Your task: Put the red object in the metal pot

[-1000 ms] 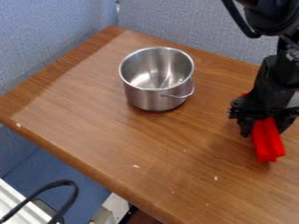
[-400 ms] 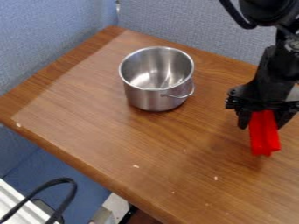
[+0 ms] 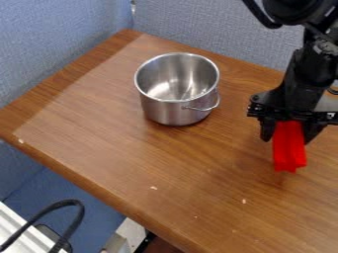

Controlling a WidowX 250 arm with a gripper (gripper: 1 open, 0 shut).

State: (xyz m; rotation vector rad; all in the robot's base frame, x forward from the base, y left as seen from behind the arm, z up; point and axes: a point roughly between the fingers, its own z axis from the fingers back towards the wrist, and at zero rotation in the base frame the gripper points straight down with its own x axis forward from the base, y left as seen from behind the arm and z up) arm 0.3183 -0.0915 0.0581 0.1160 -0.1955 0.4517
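The red object (image 3: 290, 149) hangs from the tool (image 3: 292, 129), its upper end caught between the black fingers and its lower end reaching down toward the counter (image 3: 119, 128). The tool is clamped on that upper end, one dark finger on each side of the block, and the block stands nearly upright, leaning only slightly. Whether its bottom end touches the wood or sits just above it cannot be told from this angle. It is at the right side of the counter, close to the right edge.

The metal pot (image 3: 177, 88) stands well apart from the block, to the left and farther back on the counter. It is upright and open at the top, its shiny inside showing only reflections, with a thin wire handle lying against the side that faces the tool.

No brand, label or writing can be read on the block, the pot, the arm or the counter.

The arm (image 3: 314, 49) comes down from the top right corner, black and bulky, with the wrist pointing steeply downward so that the tool faces the wood almost straight on. A blue wall (image 3: 199, 25) rises behind the counter, and a black cable (image 3: 46, 225) loops on the floor at the lower left.
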